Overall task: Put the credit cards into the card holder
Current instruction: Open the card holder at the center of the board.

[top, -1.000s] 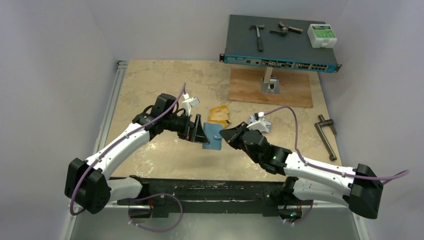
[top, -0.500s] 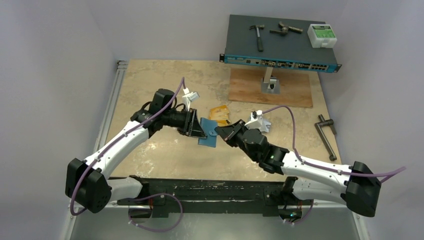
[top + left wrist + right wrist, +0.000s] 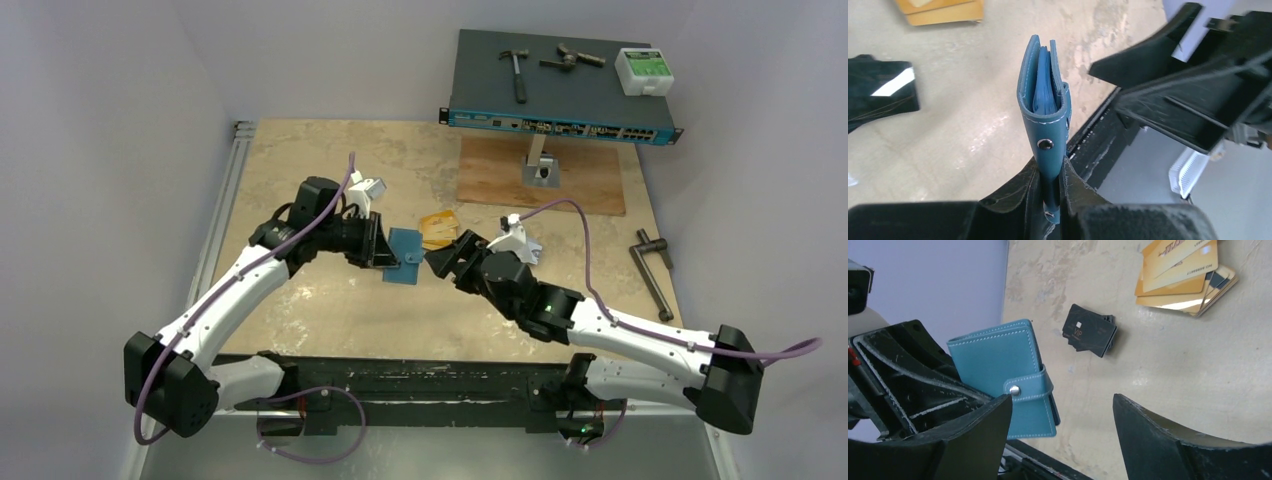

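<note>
top external view: near the middle of the tan table [image 3: 300, 160] the left gripper [image 3: 381, 252] pinches the folded teal card holder [image 3: 405, 257] by one edge and holds it up off the surface. the right gripper [image 3: 438, 262] faces it from the other side, jaws spread wide. just behind them a fanned stack of orange-gold credit cards [image 3: 440, 228] lies flat on the table. the left wrist view shows the holder end-on, clamped tight between the two black fingers [image 3: 1018, 192], its snap stud toward the camera. in the right wrist view the snap tab wraps round the holder's edge. a small stack of glossy black cards [image 3: 1090, 332] lies on the table beyond it, apart from the orange-gold stack. at the back, a hammer [image 3: 517, 70] rests on a network switch [image 3: 560, 100].
</note>
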